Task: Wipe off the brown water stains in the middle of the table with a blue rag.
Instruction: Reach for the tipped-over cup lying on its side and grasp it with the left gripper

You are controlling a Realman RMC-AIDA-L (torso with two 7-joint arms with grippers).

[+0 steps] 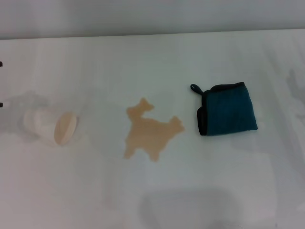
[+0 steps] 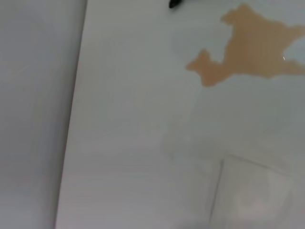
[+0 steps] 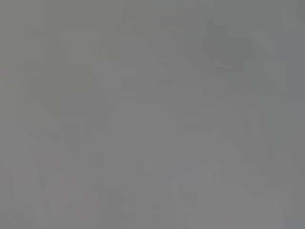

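Nearest your head camera lies a bare stretch of the table (image 1: 200,200), glossy white, with only a faint grey shadow across it. Take the brown water stains (image 1: 150,131) as your landmark: one flat tan patch with a lobed, animal-like outline, sitting about mid-table. To the robot's right of that patch, near it but apart, you have the blue rag (image 1: 228,109), folded roughly square, teal with black edging, and a small black loop at the corner that points toward the far edge and the stain side. The rag lies flat on the table and nothing touches it. To the robot's left of the patch, farther off than the rag, a cream-coloured cup (image 1: 51,127) lies tipped on its side, its round mouth turned toward the stain and the near edge.

You will find no brand, label or writing to read on the rag, the cup or the table.

Your left wrist view shows the same tan patch (image 2: 252,45) on the white tabletop (image 2: 133,143), with a dark tip of something at the frame's edge that you cannot identify. Your right wrist view gives only a plain grey field. The left gripper is open, its fingers spread. The right gripper does not appear in any view, so you cannot tell whether its fingers are spread or pressed together.
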